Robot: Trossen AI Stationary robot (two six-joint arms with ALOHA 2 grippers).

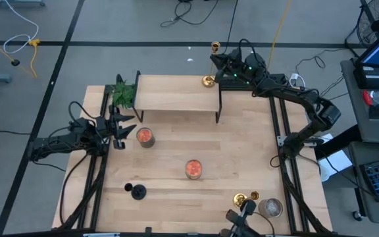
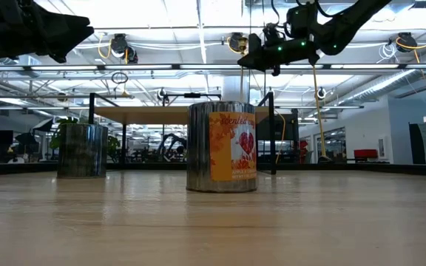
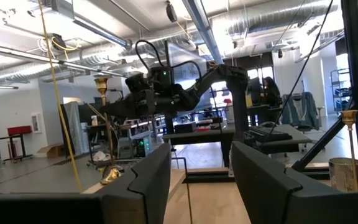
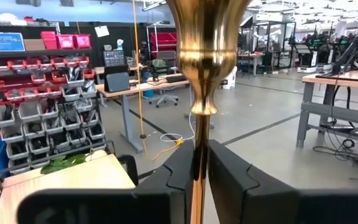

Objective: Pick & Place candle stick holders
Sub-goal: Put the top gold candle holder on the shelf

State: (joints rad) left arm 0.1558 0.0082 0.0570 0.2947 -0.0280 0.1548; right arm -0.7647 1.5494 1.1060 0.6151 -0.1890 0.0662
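Gold candle stick holder (image 4: 199,74) sits clamped in the right claw (image 4: 199,171) — lower it upright onto the shelf (image 1: 176,92); left claw (image 3: 194,180) waits, parted, empty.

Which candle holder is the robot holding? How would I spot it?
Find the raised wooden shelf at the table's far end. At its right corner, the right pincer clamps the gold candle stick holder. The other gold holder and the black holder stand near the front edge, untouched.

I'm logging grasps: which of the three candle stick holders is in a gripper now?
The gold holder on the raised shelf's far right corner: the right gripper is shut on its stem. The other gold holder and black holder stand free.
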